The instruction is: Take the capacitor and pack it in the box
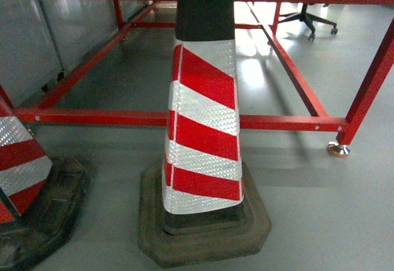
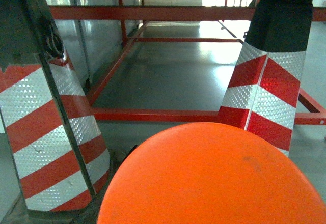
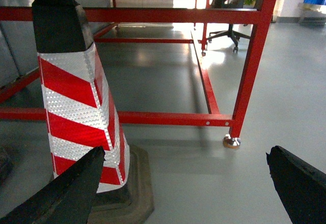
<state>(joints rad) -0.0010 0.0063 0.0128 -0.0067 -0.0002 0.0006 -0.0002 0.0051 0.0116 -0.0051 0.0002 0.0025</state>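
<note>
1. Far left in the head view stands a second striped cone [image 1: 21, 178], cut by the frame edge. The left wrist view shows it close by on its left [image 2: 48, 132], and a smooth orange dome [image 2: 204, 178] fills the lower part of that view. What the dome is I cannot tell. The left claw is part open, closed on the dome.

2. In the middle, the main red and white cone [image 1: 203, 141] stands upright on its dark rubber base, right in front of the robot. It sits ahead and to the left of the right claw [image 3: 183, 183].

3. The right claw is spread wide, its two dark fingers [image 3: 66, 193] far apart at the bottom corners of its view, pinching nothing, with bare grey floor [image 3: 204, 178] between them.

4. To the right, the red frame [image 1: 283, 123] runs across behind the cone, with its leg and foot ahead and slightly right of the right claw. An office chair [image 1: 311, 18] is well beyond.

5. Whether the capacitor shows I cannot tell, as I cannot say what the orange dome held in the left claw is. The box shows in no view, so where it is, which way it points and its long axis cannot be told.

6. Risk, as I judge it: the robot is hemmed in low among cones and frame. Driving or swinging an arm from here could knock a cone or strike the red bars, since the work area is out of sight.
</note>
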